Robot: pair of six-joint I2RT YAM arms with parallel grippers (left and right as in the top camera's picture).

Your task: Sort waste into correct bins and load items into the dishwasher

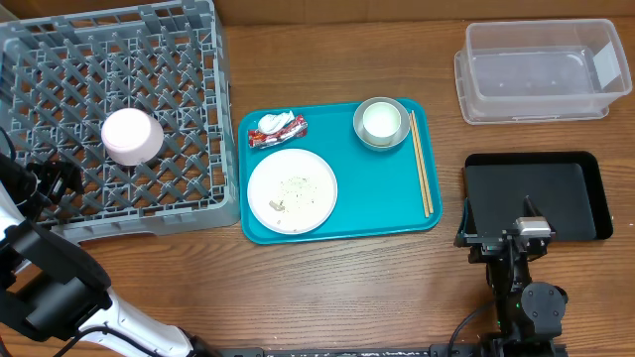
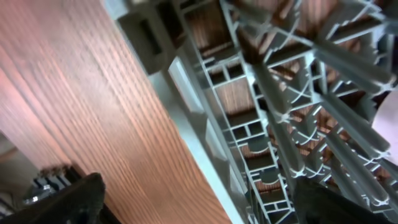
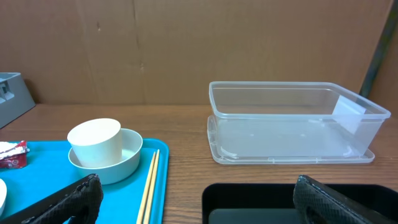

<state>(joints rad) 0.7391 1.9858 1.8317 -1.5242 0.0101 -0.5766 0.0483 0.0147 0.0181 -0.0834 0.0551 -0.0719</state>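
Observation:
The grey dishwasher rack point(image 1: 189, 59) stands at the far left with an upturned white bowl point(image 1: 132, 136) on its lattice floor. My left gripper point(image 1: 58, 178) is open at the rack's near wall point(image 2: 205, 134), one finger outside over the wood, the other over the lattice, holding nothing. On the teal tray point(image 1: 347, 213) lie the red-and-white wrapper point(image 1: 278, 130), the white plate point(image 1: 292, 190) with rice bits, a steel bowl point(image 1: 382, 123) holding the white cup point(image 3: 95, 142), and the chopsticks point(image 1: 421, 177). My right gripper point(image 3: 205, 205) hangs open and empty at the black tray's point(image 1: 556, 188) near edge.
The clear tub point(image 1: 541, 71) stands at the far right behind the black tray, empty as far as I can see. A brown board wall point(image 3: 186, 50) closes off the back of the table. Bare wood separates the rack, the teal tray and the bins.

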